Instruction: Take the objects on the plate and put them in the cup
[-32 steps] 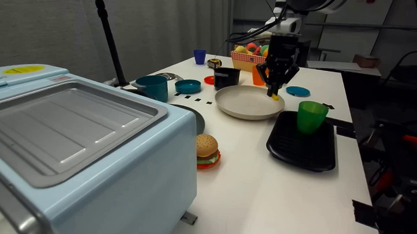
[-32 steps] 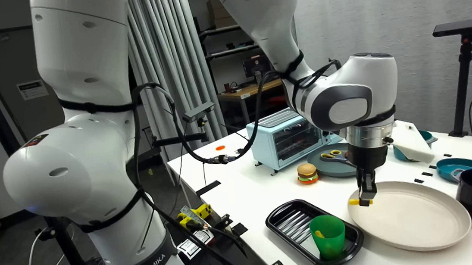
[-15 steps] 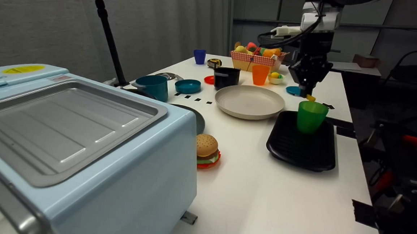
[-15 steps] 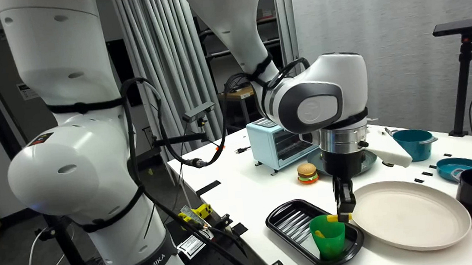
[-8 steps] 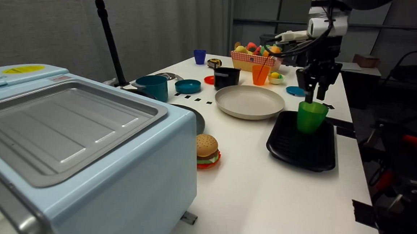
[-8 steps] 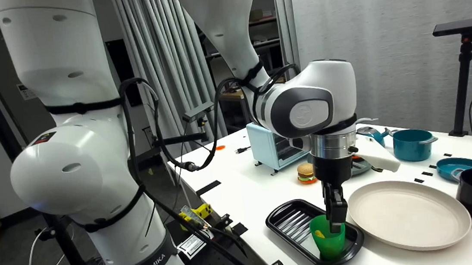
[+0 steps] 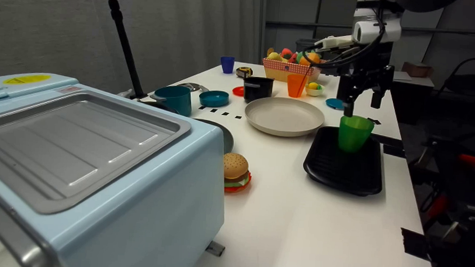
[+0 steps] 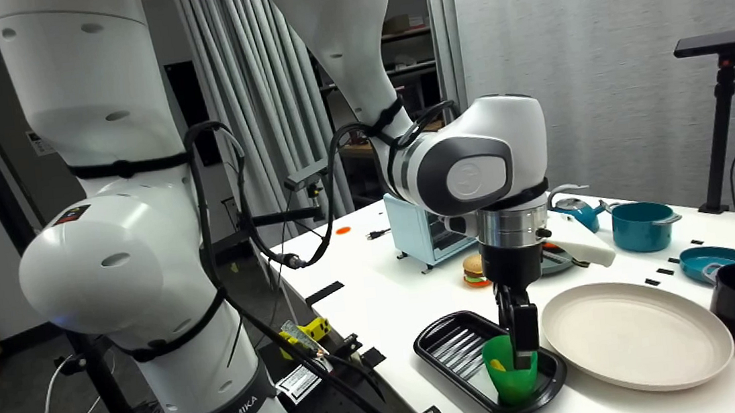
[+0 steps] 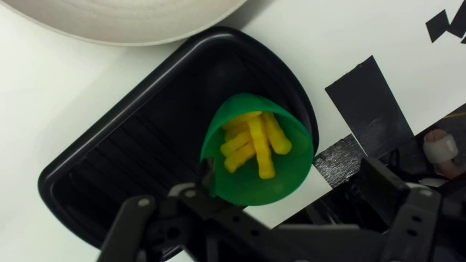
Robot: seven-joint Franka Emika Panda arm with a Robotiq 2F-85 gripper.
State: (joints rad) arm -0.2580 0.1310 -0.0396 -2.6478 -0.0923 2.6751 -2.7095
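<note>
Several yellow pieces (image 9: 261, 149) lie inside the green cup (image 9: 287, 182) in the wrist view. A bit of yellow (image 8: 498, 364) also shows in the cup (image 8: 516, 381) in an exterior view. The cup (image 7: 355, 134) stands upright on the black tray. My gripper (image 7: 362, 105) hangs just above and behind the cup's rim there, its two fingers wide apart with nothing between them. In the wrist view the gripper (image 9: 293, 174) has one fingertip (image 9: 207, 173) overlapping the cup's rim; I cannot tell whether they touch. The cream plate (image 8: 636, 336) beside the tray shows a bare surface.
The black ribbed tray (image 8: 452, 353) lies near the table edge, close to the plate. A toy burger (image 7: 235, 172) and a light blue toaster oven (image 7: 147, 186) stand farther along. Black pot (image 7: 258, 89), orange cup (image 7: 296, 86) and fruit basket (image 7: 286, 71) stand beyond the plate.
My gripper has moved from over the plate to the cup with a yellow piece in its fingers. It has since opened, and the piece is gone from between them.
</note>
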